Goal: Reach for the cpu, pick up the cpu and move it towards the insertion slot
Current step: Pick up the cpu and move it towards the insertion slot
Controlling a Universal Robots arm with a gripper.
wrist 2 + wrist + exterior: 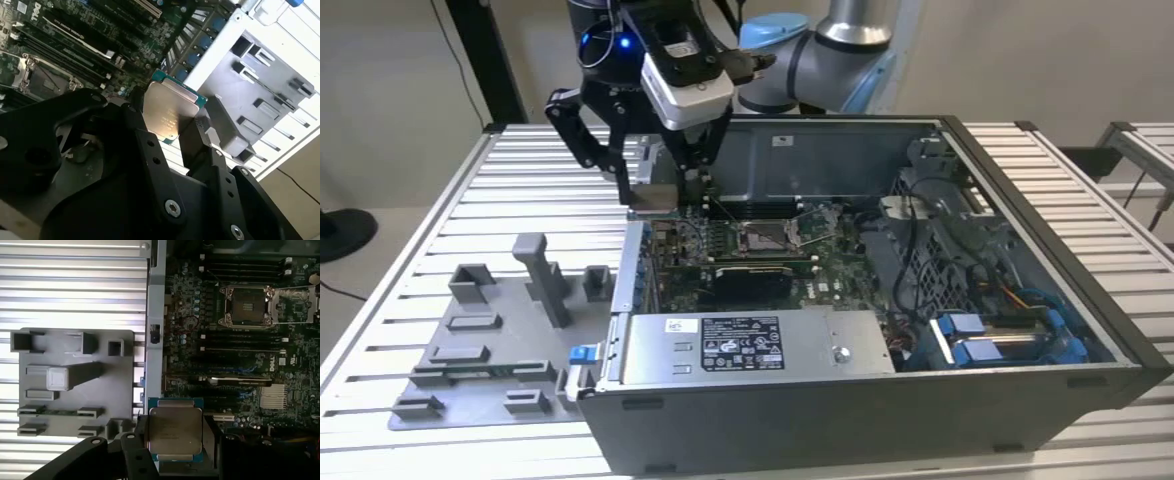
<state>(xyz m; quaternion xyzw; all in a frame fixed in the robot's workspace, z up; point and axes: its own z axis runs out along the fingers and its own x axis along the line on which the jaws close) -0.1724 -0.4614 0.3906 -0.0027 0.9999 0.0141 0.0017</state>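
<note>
My gripper (654, 198) is shut on the cpu (654, 197), a thin silvery square chip with a darker green rim. It hangs in the air over the open computer case's wall on the exterior view's left. Both wrist views show the cpu (170, 112) (175, 432) pinched by its two opposite edges between the black fingers (137, 122) (140, 432). The empty insertion slot (765, 237) (247, 305) (35, 75), a square socket with a metal frame, sits on the motherboard toward the exterior view's right of the held chip, some way off.
A grey fixture plate (494, 340) (75, 380) with upright blocks lies on the slatted table on the exterior view's left of the case. Inside the case (854, 420) are memory slots, a power supply (747, 345), cables and blue drive brackets (987, 335).
</note>
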